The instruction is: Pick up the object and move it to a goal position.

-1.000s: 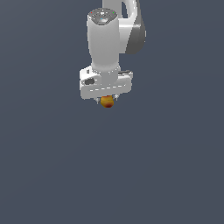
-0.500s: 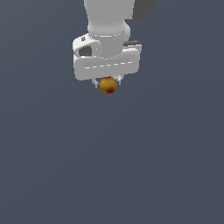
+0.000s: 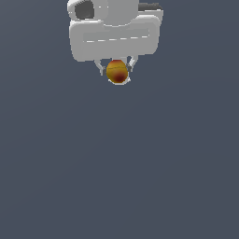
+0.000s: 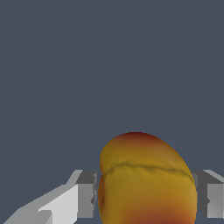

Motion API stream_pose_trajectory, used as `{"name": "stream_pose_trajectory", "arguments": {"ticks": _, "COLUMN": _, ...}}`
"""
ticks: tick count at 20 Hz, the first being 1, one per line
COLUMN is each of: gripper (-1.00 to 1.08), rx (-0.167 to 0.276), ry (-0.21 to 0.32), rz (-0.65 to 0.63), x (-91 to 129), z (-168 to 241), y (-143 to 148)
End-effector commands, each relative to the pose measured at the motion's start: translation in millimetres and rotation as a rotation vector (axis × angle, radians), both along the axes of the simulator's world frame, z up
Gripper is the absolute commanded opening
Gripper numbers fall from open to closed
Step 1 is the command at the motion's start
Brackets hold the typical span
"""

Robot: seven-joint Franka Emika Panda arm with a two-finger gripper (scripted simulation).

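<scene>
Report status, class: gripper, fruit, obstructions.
Gripper shut on fruit. Fruit held aloft between the fingers. No obstructions in view.

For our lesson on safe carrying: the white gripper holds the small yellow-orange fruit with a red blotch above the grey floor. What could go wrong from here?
1. The small round yellow-orange fruit with a red blotch is curved, so it may slip from the white gripper, whose fingers pinch only its sides.
2. Nothing supports it underneath, so a slip would drop it to the plain grey floor, where it might roll.

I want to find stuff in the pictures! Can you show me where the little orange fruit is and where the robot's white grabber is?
fruit [image 3: 117, 71]: exterior view, middle of its yellow-orange skin.
gripper [image 3: 116, 70]: exterior view, midway between the fingertips clamping the fruit.
fruit [image 4: 146, 183]: wrist view, its yellow front.
</scene>
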State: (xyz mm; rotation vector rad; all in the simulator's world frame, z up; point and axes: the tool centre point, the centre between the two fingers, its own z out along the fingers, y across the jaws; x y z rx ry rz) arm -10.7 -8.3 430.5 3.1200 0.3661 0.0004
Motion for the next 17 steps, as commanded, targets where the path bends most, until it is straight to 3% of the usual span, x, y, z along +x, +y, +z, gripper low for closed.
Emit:
{"name": "stream_pose_trajectory", "arguments": {"ticks": 1, "gripper": -1.0, "rx": 0.0, "ry": 0.0, "rz": 0.0, "x": 3.0, "z": 13.4, "y": 1.0}}
{"name": "stream_pose_trajectory", "arguments": {"ticks": 17, "gripper": -1.0, "rx": 0.0, "ry": 0.0, "rz": 0.0, "x": 10.8, "z": 39.2, "y": 2.9}}
